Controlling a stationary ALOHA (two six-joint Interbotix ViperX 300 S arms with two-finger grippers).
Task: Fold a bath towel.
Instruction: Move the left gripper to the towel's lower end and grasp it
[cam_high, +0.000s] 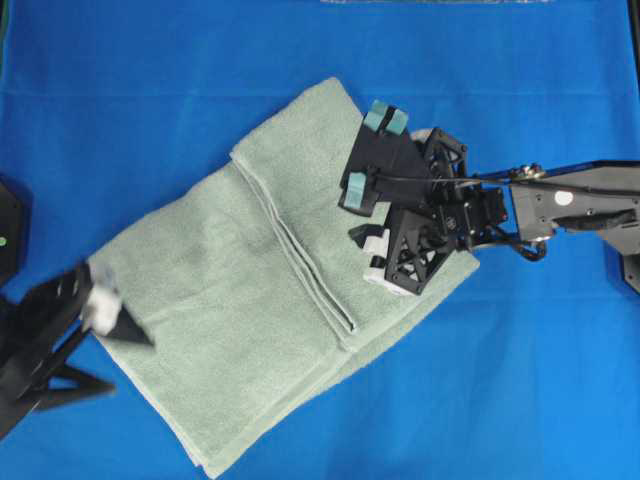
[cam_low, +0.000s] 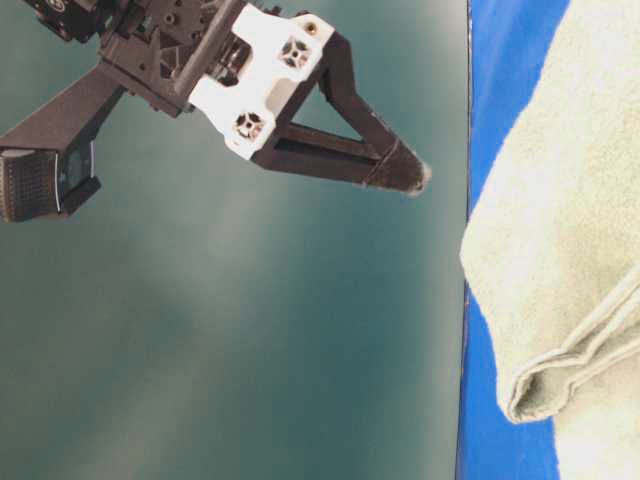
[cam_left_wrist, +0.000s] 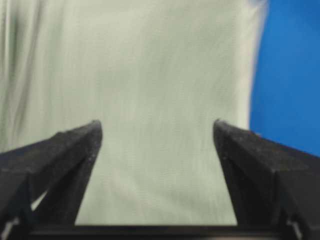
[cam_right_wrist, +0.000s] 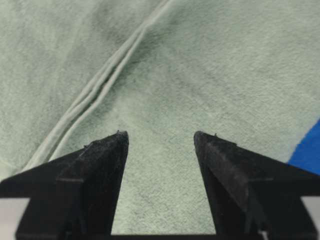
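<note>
Bath towel (cam_high: 250, 300) lies folded, long axis running lower-left to upper-right.

A bright blue cloth (cam_high: 150, 60) covers the worktop — smooth and flat — spreading out on every side below both pincers.

fuzzy matt terry-cloth bath towel (cam_high: 250, 300), smooth matt blue cloth surface (cam_high: 150, 100)
</note>
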